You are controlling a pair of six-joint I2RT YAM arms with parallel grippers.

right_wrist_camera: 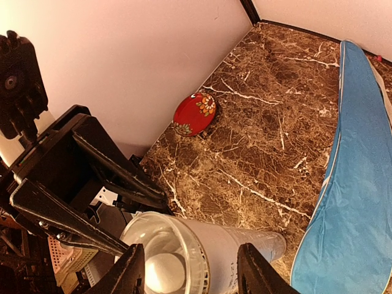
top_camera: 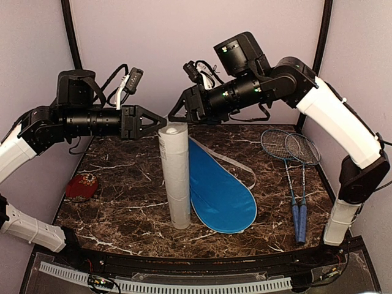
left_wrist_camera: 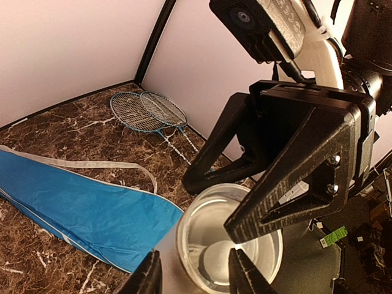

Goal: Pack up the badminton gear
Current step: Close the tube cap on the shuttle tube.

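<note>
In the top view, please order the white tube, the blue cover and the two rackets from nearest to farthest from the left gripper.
1. white tube, upright, right at the left gripper.
2. blue cover, flat, just right of the tube.
3. rackets, far right near the wall.

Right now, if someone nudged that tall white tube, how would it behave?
Likely to tip: the tube stands tall and narrow on end. Probably light: its open top shows a shuttlecock inside. Once down, its round body might roll.
</note>
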